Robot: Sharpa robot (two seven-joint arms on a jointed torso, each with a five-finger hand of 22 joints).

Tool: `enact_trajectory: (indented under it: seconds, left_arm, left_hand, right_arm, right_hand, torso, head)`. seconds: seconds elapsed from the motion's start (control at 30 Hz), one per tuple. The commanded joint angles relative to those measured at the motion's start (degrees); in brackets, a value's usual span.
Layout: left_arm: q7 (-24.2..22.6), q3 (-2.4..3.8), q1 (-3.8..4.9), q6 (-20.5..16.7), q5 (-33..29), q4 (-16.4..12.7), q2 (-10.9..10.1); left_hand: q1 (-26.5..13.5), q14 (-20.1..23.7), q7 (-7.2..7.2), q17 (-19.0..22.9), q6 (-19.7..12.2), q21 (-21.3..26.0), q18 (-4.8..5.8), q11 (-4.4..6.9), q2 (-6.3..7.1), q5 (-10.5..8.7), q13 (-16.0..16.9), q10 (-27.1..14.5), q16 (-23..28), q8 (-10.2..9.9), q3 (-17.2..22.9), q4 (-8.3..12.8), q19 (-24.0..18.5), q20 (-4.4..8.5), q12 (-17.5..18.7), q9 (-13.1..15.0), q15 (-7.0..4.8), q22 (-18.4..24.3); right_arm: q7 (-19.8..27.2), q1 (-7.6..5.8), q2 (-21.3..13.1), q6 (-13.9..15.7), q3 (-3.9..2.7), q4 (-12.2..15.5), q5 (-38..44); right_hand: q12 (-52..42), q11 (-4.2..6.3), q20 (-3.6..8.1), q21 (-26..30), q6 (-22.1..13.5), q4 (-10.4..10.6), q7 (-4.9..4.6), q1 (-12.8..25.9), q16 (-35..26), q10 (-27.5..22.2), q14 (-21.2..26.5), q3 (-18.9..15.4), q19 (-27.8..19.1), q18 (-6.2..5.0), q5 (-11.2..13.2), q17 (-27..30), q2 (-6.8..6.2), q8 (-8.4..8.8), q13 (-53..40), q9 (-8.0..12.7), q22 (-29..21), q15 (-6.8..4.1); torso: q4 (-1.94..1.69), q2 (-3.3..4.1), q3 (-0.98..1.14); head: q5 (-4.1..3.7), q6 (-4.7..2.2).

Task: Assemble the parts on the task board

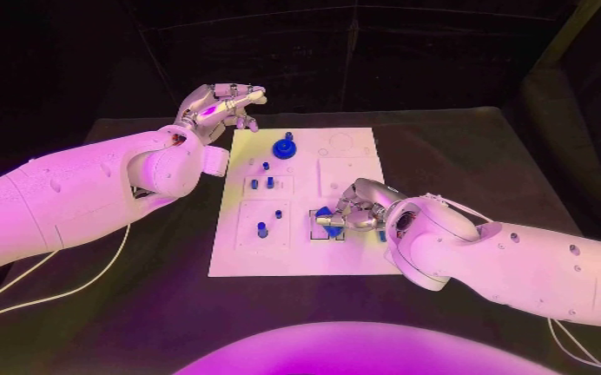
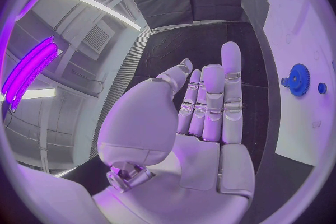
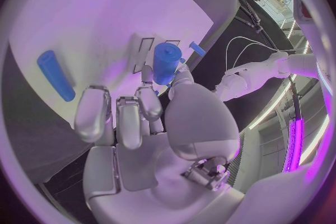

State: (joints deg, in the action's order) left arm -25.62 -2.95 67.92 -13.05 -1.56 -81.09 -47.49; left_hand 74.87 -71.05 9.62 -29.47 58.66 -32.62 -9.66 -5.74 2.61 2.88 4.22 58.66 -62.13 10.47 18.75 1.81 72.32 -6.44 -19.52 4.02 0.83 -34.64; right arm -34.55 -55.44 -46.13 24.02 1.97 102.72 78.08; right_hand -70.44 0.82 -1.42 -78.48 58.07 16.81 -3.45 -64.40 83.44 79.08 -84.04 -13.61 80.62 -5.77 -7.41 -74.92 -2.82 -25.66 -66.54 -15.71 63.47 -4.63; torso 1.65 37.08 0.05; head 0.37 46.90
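Right hand [image 1: 357, 207] of mine pinches a blue cylinder part [image 3: 167, 63] tilted over the white task board's [image 1: 238, 258] near corner, on the black table [image 1: 501, 158]. Left hand [image 1: 221, 108] hovers past the board's far corner, fingers straight and holding nothing. A blue gear [image 1: 286, 147] sits just beside that hand; small blue pegs [image 1: 262, 230] stand between both hands.

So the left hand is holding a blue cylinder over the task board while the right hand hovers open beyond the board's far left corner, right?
The hands are swapped. The right wrist view shows the right hand pinching the blue cylinder over the task board. The head view shows the left hand open beyond the far left corner.
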Motion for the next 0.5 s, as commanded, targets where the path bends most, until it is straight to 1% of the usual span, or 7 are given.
enact_trajectory:
  seconds: [0.03,0.07,0.1,0.23,0.5]
  left_arm:
    - [-0.1,0.03,0.07,0.8,0.0,-0.1,0.1]
    - [-0.1,0.03,0.07,0.8,0.0,-0.1,0.1]
    - [-0.1,0.03,0.07,0.8,0.0,-0.1,0.1]
    - [-0.1,0.03,0.08,0.9,0.0,-0.1,0.1]
    - [-0.1,0.03,0.08,0.9,0.0,-0.1,0.1]
  left_hand:
    - [0.1,0.6,-0.15,0.1,-0.4,0.4,-0.78,-0.01,-0.16,0.11,-0.1,-0.6,0.2,0.2,-0.3,-0.1,-0.2,0.00,-0.3,-0.1,0.00,0.1]
    - [0.1,0.6,-0.15,0.1,-0.4,0.4,-0.78,-0.01,-0.16,0.11,-0.1,-0.6,0.2,0.2,-0.3,-0.1,-0.2,0.00,-0.3,-0.1,0.00,0.1]
    - [0.1,0.6,-0.15,0.1,-0.4,0.4,-0.78,-0.01,-0.16,0.11,-0.1,-0.6,0.2,0.2,-0.3,-0.1,-0.2,0.00,-0.3,-0.1,0.00,0.1]
    - [0.1,0.6,-0.15,0.1,-0.4,0.4,-0.78,-0.01,-0.16,0.11,-0.1,-0.6,0.2,0.2,-0.3,-0.1,-0.2,0.00,-0.3,-0.1,0.00,0.1]
    - [0.1,0.6,-0.15,0.1,-0.4,0.4,-0.78,-0.01,-0.16,0.11,-0.1,-0.6,0.2,0.2,-0.3,-0.1,-0.2,0.00,-0.3,-0.1,0.00,0.1]
  right_arm:
    - [-0.5,-0.10,0.3,-0.3,-0.03,-0.1,0.1]
    - [-0.5,-0.10,0.3,-0.3,-0.03,-0.2,0.1]
    - [-0.5,-0.10,0.4,-0.3,-0.03,-0.2,0.2]
    - [-0.4,-0.10,0.6,-0.3,-0.03,-0.2,0.2]
    - [0.0,-0.10,0.8,-0.8,-0.03,0.1,0.2]
  right_hand:
    - [2.0,-0.08,-0.18,0.4,-0.8,0.1,-0.14,2.1,-0.5,-1.3,-3.2,1.2,-0.4,0.78,2.8,-0.9,-1.78,0.39,2.0,-0.1,-0.3,0.02]
    - [2.7,-0.12,-0.25,0.5,-1.0,0.1,-0.23,2.7,-0.6,-1.6,-3.2,1.9,-0.5,0.75,3.3,-0.8,-2.46,0.43,2.6,-0.2,-0.4,0.10]
    - [3.0,-0.17,-0.28,0.5,-1.1,0.2,-0.25,3.0,-0.6,-1.8,-3.2,2.2,-0.5,0.74,3.4,-0.7,-2.84,0.45,2.9,-0.2,-0.4,0.12]
    - [3.4,-0.21,-0.32,0.6,-1.2,0.2,-0.28,3.4,-0.7,-1.9,-3.2,2.6,-0.6,0.72,3.7,-0.6,-3.38,0.45,3.2,-0.3,-0.6,0.15]
    - [3.4,-0.18,-0.35,0.5,-1.0,0.2,-0.24,4.3,-0.7,-1.8,-3.2,3.1,-0.5,0.75,3.9,-0.7,-3.79,0.30,3.1,-0.4,-0.3,0.15]
  torso:
    - [0.04,-0.03,0.00]
    - [0.04,-0.03,0.00]
    - [0.07,-0.02,0.01]
    - [0.03,0.01,-0.01]
    - [0.04,0.00,0.01]
  head:
    - [-0.04,0.08]
    - [-0.04,0.08]
    - [0.02,0.09]
    - [-0.01,0.05]
    - [0.17,0.02]
